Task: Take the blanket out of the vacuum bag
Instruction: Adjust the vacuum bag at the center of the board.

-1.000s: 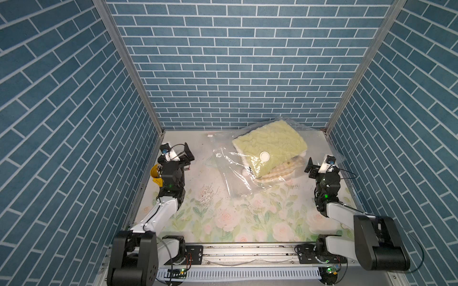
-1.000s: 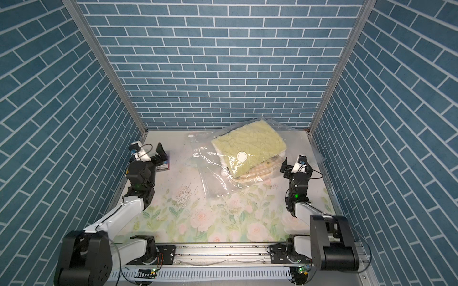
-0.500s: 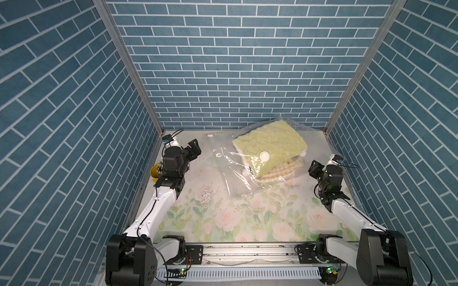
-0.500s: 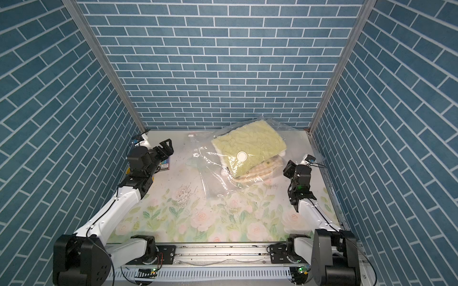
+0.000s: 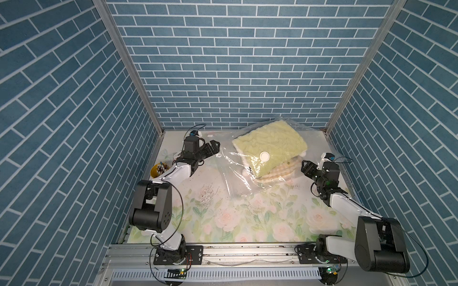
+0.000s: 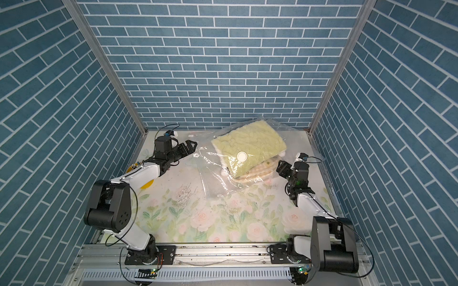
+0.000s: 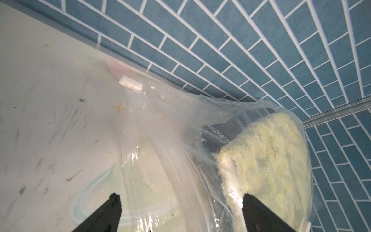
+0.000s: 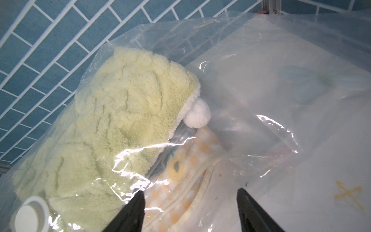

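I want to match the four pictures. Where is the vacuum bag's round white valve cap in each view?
In a top view: valve cap just right of centre, over the green blanket.
In a top view: valve cap near centre, over the blanket.
Left wrist: not in it.
Right wrist: at a picture corner, beside the blanket.
Shared landmark: the green blanket, in all four.

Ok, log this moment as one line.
blanket: inside vacuum bag | left claw: open, by bag | right claw: open, by bag | held: nothing

Light: bright, even, perhaps overhead | shadows: faint | glare: streaks on bag (image 8: 140,152) | wrist views: slightly soft
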